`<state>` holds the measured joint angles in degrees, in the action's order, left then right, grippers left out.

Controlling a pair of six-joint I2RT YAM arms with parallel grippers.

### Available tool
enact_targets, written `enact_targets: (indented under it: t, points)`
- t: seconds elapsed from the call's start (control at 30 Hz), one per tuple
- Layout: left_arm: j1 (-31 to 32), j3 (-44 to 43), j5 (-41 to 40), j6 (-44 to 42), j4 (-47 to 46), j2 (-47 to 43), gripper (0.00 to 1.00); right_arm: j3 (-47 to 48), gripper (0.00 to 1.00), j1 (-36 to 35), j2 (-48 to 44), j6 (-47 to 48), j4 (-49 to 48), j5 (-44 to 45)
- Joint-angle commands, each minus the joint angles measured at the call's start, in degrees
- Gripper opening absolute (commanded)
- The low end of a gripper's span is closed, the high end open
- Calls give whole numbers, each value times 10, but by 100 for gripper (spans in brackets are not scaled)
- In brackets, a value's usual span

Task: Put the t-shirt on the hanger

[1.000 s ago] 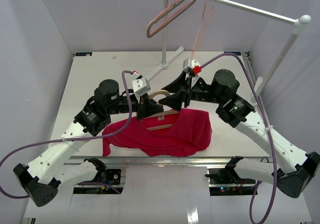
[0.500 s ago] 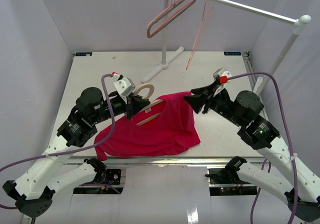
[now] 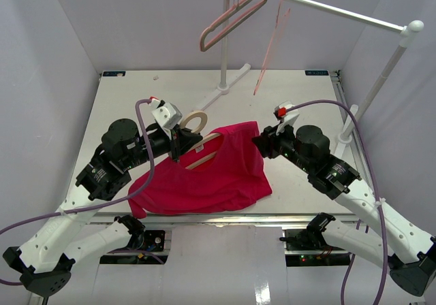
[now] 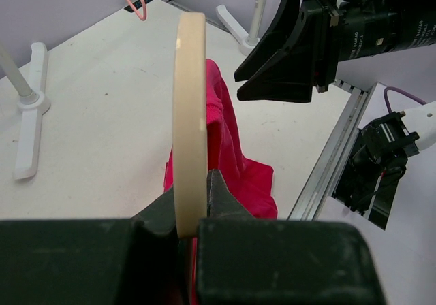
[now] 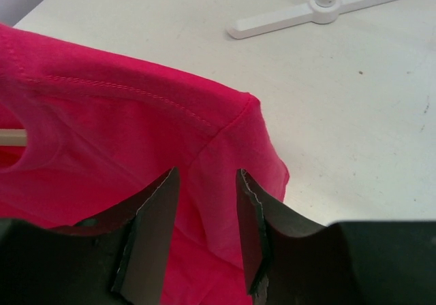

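Observation:
The red t-shirt (image 3: 211, 175) lies crumpled at the table's near middle, its upper part lifted over the tan wooden hanger (image 3: 204, 161). My left gripper (image 3: 178, 141) is shut on the hanger at the base of its curved hook (image 4: 191, 114), with the shirt (image 4: 231, 155) hanging just beyond. My right gripper (image 3: 260, 143) is open at the shirt's right shoulder. In the right wrist view its jaws (image 5: 204, 175) stand apart astride the sleeve cloth (image 5: 122, 114), and a bit of hanger (image 5: 10, 137) shows at the neck opening.
A white clothes rack (image 3: 327, 9) stands at the back right with a thick pinkish-brown hanger (image 3: 228, 19) and a thin pink wire hanger (image 3: 272, 39) on it. Its feet (image 3: 228, 87) rest on the table behind the shirt. Grey walls enclose the table.

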<state>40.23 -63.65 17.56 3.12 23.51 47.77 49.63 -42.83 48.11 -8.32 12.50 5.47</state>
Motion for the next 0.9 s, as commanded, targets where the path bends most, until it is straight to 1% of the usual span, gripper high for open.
enact_targets:
  t: [0.0, 0.13, 0.23, 0.3, 0.37, 0.4, 0.53, 0.67, 0.87]
  points:
    - [-1, -30, 17, 12, -15, -10, 0, -17, 44, -1, -5, 14, -64, 43]
    - [-1, -33, 21, 17, -17, -7, 0, -21, 44, -1, 8, 18, -79, 25]
    - [-1, -33, 25, 20, -19, -7, 0, -22, 38, -1, 13, 20, -85, 22]
    - [-1, -33, 29, 21, -20, -8, 0, -21, 29, -1, 15, 26, -87, 25]
    - [-1, -33, 36, 21, -19, -10, 0, -10, 11, -1, 17, 34, -84, 38]
    - [-1, -34, 39, 22, -19, -11, 0, -6, 8, -1, 17, 40, -81, 43]
    - [-1, -39, 39, 14, -8, -12, 0, 43, 8, 0, 16, 56, -49, 68]
    - [-1, -45, 28, -2, 20, -7, 0, 87, 8, 3, 36, 71, -23, 82]
    - [-1, -38, 50, -12, 31, -14, 0, 136, 8, 22, 67, 78, 2, 65]
